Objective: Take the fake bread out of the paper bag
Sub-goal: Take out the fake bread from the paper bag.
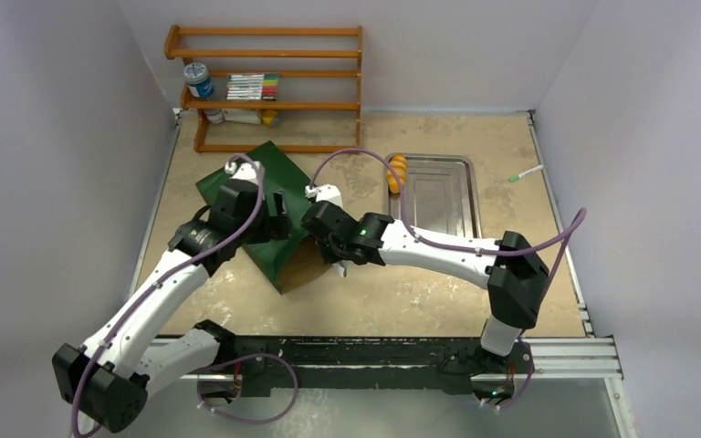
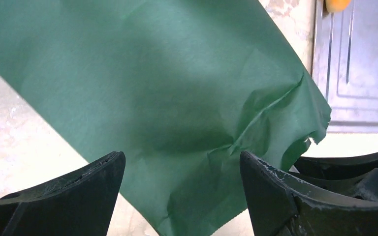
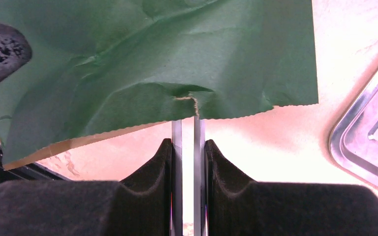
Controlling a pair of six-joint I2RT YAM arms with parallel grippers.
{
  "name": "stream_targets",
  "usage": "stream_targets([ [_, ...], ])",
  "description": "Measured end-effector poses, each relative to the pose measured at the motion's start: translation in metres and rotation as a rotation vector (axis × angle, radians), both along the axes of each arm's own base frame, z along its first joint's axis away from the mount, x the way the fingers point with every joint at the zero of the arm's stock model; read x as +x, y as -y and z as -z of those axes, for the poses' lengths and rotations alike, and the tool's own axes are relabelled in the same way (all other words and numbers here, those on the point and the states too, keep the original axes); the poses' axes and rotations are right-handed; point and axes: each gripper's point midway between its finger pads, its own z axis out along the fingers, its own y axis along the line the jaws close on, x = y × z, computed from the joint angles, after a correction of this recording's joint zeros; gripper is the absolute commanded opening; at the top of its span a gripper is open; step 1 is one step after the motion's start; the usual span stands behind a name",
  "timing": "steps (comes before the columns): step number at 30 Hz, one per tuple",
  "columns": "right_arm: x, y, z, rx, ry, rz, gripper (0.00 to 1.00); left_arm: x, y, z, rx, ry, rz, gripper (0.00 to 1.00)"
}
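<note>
Logging right gripper clamped on tongs, tips at the paper bag mouth — to fish inside, I judge — left gripper spread above it; one fake bread roll at the tray corner.

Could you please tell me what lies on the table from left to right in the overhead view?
The green paper bag → orange fake bread → silver metal tray → white pen with a green tip.

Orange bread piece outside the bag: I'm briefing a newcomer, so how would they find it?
Find the wooden shelf rack at the back wall, then the rectangular silver metal tray right of and nearer than it. The small striped orange toy roll lies at the tray's far left corner, the only orange thing on it.
</note>
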Motion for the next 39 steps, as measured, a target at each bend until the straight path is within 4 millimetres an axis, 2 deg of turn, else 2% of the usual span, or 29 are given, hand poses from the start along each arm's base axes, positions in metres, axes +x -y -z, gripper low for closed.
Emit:
stream_targets([
  [5,-0.004,0.008,0.005,0.004,-0.028,0.017,0.00,0.010,0.022,-0.008,0.055,0.040,0.112,0.87],
  [10,0.006,0.017,0.005,0.018,-0.048,0.042,0.00,0.010,0.039,-0.017,0.051,0.090,0.193,0.87],
  [15,0.021,0.024,0.003,0.035,-0.064,0.069,0.00,-0.004,0.061,-0.017,0.073,0.103,0.308,0.87],
  [21,0.023,0.020,-0.009,0.051,-0.074,0.047,0.00,-0.026,0.095,-0.010,0.126,0.119,0.421,0.86],
  [24,0.023,0.023,-0.010,0.049,-0.096,0.041,0.00,-0.018,0.096,-0.012,0.180,0.149,0.375,0.86],
  [30,0.022,0.026,-0.008,0.049,-0.127,0.040,0.00,-0.004,0.086,-0.013,0.307,0.199,0.241,0.84],
  [34,0.020,0.026,-0.009,0.054,-0.133,0.035,0.00,-0.002,0.084,-0.014,0.330,0.222,0.212,0.84],
  [39,0.017,0.027,-0.009,0.061,-0.149,0.026,0.00,-0.005,0.092,-0.012,0.293,0.231,0.218,0.84],
])
